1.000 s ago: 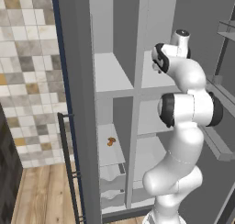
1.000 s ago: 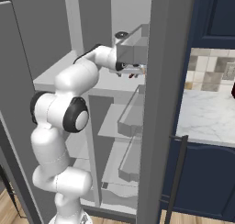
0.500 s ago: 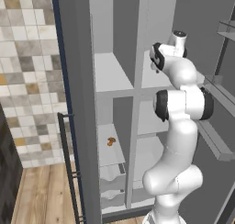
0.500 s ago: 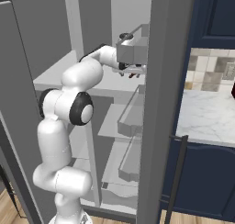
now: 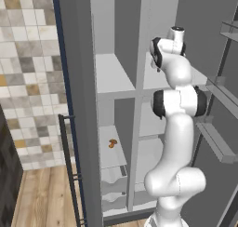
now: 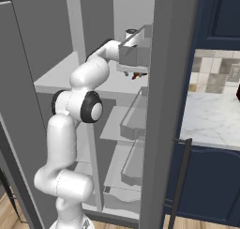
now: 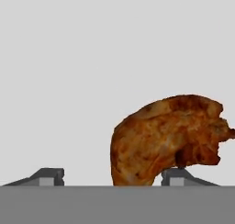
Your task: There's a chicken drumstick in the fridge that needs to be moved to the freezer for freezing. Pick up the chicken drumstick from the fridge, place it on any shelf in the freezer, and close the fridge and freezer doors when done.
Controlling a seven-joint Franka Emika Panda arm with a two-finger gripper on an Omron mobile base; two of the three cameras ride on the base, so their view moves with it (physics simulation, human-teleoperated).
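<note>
The chicken drumstick (image 7: 170, 140), dark reddish-brown, lies on the white fridge shelf (image 6: 115, 86) and looms large in the hand view. My gripper (image 7: 114, 176) is open around it: the right fingertip (image 7: 181, 176) sits against the meat, while the left one stands well clear. From the right base view, the gripper (image 6: 133, 73) reaches deep into the fridge at upper-shelf height, half hidden behind a door bin, with the drumstick (image 6: 136, 75) peeking out below it. The freezer (image 5: 111, 72) is the narrow compartment left of the divider. Both doors stand open.
A small orange-tan lump (image 5: 112, 143) rests on a lower freezer shelf. The freezer door (image 5: 76, 105) with its dark bar handle stands to the left. The fridge door (image 6: 164, 106) carries clear bins (image 6: 133, 125) close beside my arm. A marble counter (image 6: 211, 120) lies to the right.
The jaws are still wide open around the drumstick. The arm has straightened and pushed slightly deeper into the fridge. The drumstick has not moved.
</note>
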